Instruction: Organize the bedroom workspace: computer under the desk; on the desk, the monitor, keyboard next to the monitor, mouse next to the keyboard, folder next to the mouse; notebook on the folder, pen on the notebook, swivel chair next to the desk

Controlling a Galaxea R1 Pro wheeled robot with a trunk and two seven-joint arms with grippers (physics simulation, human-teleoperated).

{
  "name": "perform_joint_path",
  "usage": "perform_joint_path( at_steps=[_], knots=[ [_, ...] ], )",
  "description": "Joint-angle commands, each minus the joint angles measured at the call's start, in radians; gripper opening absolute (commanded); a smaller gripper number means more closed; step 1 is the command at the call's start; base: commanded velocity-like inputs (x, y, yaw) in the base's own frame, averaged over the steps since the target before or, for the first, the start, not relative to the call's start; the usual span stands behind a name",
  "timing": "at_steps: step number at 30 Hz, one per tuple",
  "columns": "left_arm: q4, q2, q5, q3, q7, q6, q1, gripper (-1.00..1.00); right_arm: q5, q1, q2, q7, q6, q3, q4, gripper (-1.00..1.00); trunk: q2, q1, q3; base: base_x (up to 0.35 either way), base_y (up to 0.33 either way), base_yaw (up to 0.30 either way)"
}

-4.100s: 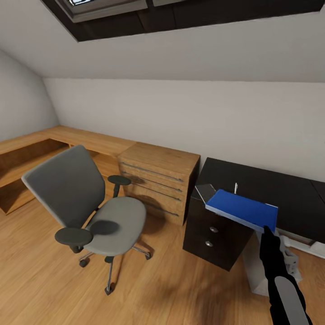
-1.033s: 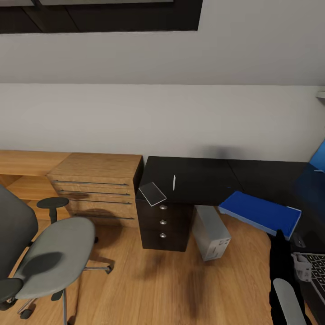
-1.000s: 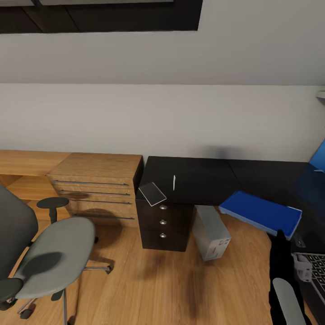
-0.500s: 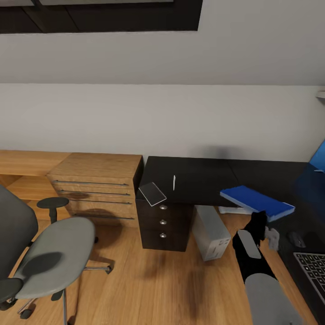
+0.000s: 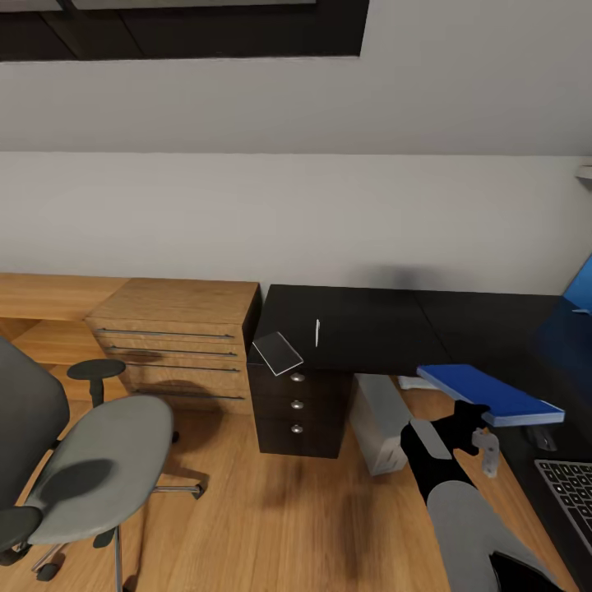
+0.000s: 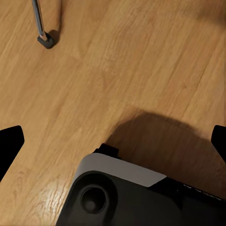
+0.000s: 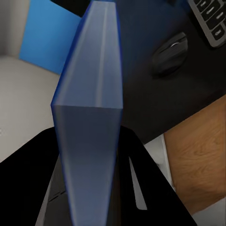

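bare desk (image 5: 362, 325) top, mouse (image 7: 170, 52) nearby

White sloped ceiling (image 5: 460, 90) up top, with a dark-framed skylight (image 5: 189, 29) cutting across it. A plain white wall (image 5: 247, 218) runs below. Against it stands a light-wood drawer chest (image 5: 177, 341) with bar handles, and beside that a low light-wood shelf unit (image 5: 37, 316). Light wood plank floor (image 5: 247, 518) underneath, with soft shadows lying on the boards.
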Motion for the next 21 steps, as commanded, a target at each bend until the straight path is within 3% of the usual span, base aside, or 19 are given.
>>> perform_joint_path(
  at_steps=[1,12,21],
  knots=[
    [0.000,0.000,0.004,-0.009,0.008,-0.003,-0.001,1.00,0.006,-0.001,0.001,-0.006,-0.001,-0.004,-0.003,-1.00,-0.001,0.000,-0.001,0.000,0.000,0.000],
    [0.000,0.000,0.004,-0.009,0.008,-0.003,-0.001,1.00,0.007,-0.001,0.000,-0.004,-0.001,-0.004,-0.015,-1.00,-0.001,0.000,-0.001,0.001,0.000,0.000],
    [0.023,-0.004,0.004,-0.011,0.008,-0.002,-0.001,1.00,0.010,-0.001,-0.008,-0.004,0.002,-0.001,-0.014,-1.00,-0.001,0.000,-0.001,0.273,0.000,0.000]
  ],
)
